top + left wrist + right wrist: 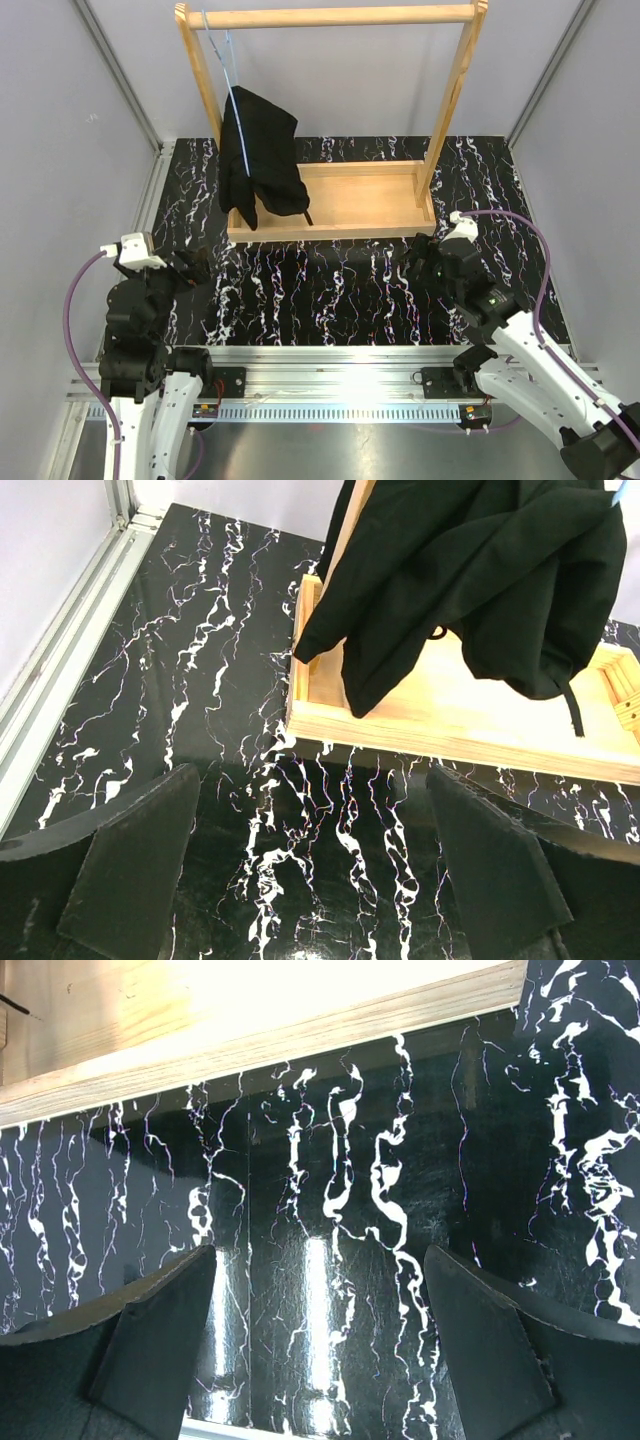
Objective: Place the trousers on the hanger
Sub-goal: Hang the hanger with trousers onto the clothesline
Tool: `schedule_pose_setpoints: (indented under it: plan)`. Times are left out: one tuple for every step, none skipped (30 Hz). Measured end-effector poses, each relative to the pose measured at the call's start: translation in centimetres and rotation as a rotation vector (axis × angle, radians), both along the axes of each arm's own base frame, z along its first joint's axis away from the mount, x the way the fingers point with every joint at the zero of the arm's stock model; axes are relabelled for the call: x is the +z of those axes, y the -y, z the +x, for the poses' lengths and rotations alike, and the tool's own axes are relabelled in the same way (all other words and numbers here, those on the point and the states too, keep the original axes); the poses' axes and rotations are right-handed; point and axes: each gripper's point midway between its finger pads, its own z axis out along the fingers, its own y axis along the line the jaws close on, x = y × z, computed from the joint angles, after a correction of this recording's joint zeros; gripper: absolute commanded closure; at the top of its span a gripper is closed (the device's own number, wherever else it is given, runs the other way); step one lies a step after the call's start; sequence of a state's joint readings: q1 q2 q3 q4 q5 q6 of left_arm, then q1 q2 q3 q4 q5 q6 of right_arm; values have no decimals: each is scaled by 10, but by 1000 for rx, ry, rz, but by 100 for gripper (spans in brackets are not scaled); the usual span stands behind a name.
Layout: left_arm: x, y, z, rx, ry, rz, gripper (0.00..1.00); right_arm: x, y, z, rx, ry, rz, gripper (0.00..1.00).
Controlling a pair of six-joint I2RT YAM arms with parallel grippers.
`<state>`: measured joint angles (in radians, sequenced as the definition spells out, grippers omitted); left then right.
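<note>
Trousers (265,165), judged soft and floppy, best pinched at a bunched fold, are being carried by the hanger (240,130) at upper left, left pincer (315,870) and right pincer (320,1345) being held spread.

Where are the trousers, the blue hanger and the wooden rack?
trousers (265,150): top external view, middle of the draped black cloth.
hanger (240,135): top external view, its wire arm against the cloth.
wooden rack (330,16): top external view, its top bar.
</note>
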<state>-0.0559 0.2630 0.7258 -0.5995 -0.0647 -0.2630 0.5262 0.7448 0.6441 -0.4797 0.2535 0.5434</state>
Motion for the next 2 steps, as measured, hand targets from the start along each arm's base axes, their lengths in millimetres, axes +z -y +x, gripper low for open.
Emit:
schedule_pose_setpoints:
  plan:
    - [0, 0, 0, 0, -1, 0, 1, 0, 0, 0, 0, -1, -1, 7]
    - [-1, 0, 0, 0, -3, 0, 1, 0, 0, 0, 0, -1, -1, 8]
